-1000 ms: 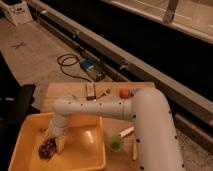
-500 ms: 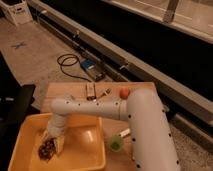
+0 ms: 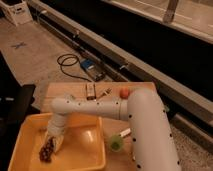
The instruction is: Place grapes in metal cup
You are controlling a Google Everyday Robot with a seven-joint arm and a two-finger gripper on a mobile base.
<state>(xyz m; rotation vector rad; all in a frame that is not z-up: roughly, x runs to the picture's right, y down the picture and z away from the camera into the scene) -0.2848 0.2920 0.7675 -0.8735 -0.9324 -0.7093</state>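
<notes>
A small bunch of dark grapes [image 3: 45, 154] lies in the near left part of a yellow tray [image 3: 85, 150]. My white arm reaches from the right across the table and bends down into the tray. The gripper [image 3: 51, 146] points downward with its tip right on the grapes, and its fingers are shut around the top of the bunch. The grapes still rest on the tray floor. The metal cup does not show in this view; the arm may be hiding it.
A small green cup [image 3: 116, 143] stands right of the tray, with a white object [image 3: 125, 132] beside it. An orange-red fruit [image 3: 124, 93] and small dark items [image 3: 90, 90] lie at the back of the wooden table [image 3: 67, 91]. Cable and box [image 3: 89, 68] lie on the floor.
The gripper's fingers have drawn together on the grapes. The arm stays low in the tray, nearly in the same place.
</notes>
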